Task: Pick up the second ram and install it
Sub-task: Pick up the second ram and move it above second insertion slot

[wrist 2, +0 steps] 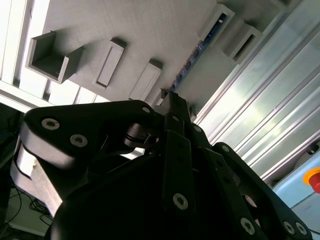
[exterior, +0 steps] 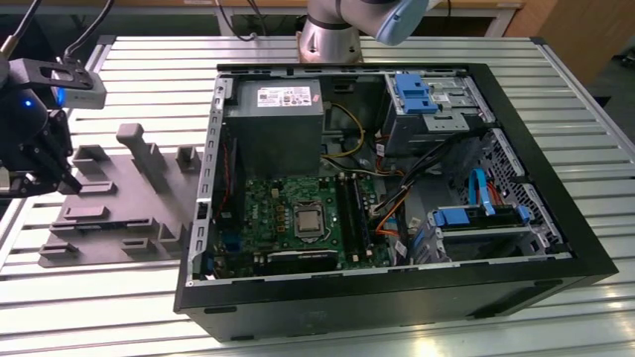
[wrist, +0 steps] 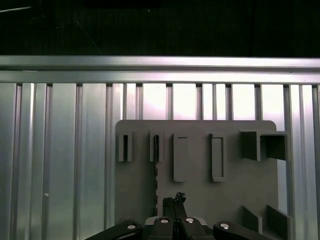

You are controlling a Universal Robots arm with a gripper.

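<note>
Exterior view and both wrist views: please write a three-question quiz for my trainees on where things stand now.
1. True or false: the pincer hangs over the computer case.
2. Pick one. In the second wrist view, the second ram is: A) resting on the grey tray; B) inside the computer case; C) held clear in the air.
3. Fill in: in the exterior view, the grey tray lies to the exterior view's ____ of the computer case.

Key:
1. False; the pincer is over the grey tray.
2. A
3. left
</note>
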